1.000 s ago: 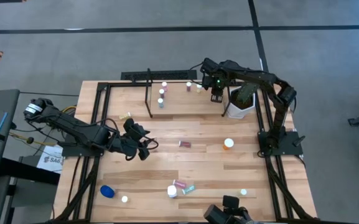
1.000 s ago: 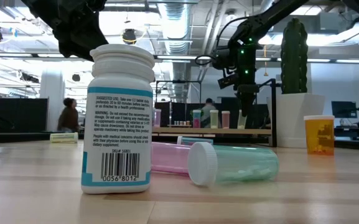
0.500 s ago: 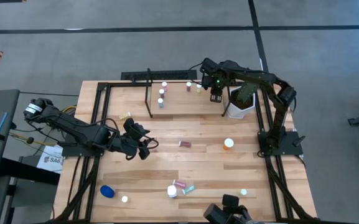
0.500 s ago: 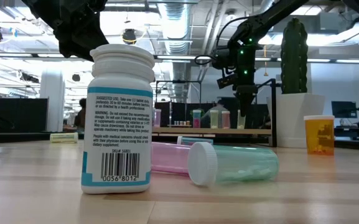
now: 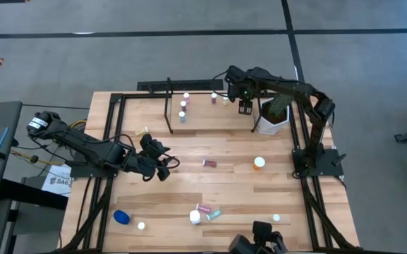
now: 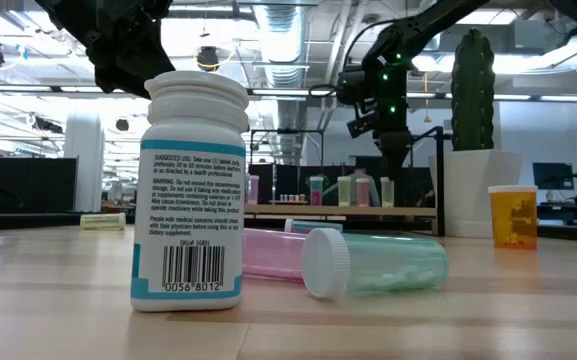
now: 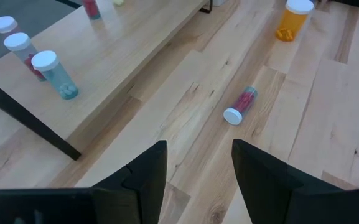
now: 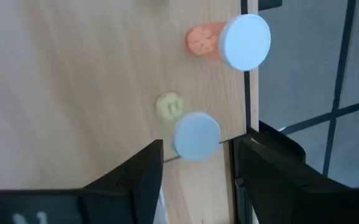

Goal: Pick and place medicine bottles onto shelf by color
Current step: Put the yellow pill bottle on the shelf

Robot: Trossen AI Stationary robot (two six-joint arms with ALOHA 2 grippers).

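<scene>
The shelf (image 5: 210, 121) stands at the table's far side with several medicine bottles upright on its board: a pink, a dark red and a teal one (image 5: 183, 115) at its left, a pink one (image 5: 214, 97) and a yellow-green one (image 8: 195, 134) near its far right corner. My right gripper (image 5: 245, 107) hangs open over the yellow-green bottle, pointing steeply down, one finger on either side of its white cap without touching. My left gripper (image 5: 162, 166) waits open at the table's left middle, holding nothing. A red bottle (image 5: 209, 163) and an orange one (image 5: 259, 163) rest on the table.
A white pot with a cactus (image 5: 272, 116) stands just right of the shelf, close to my right arm. Near the front edge are a blue bottle (image 5: 121, 217), a large white bottle (image 6: 193, 190) and pink and teal ones lying down (image 5: 207, 212).
My right gripper has opened and let go of the yellow-green bottle, which now stands upright on the shelf's far right corner beside the pink one.
</scene>
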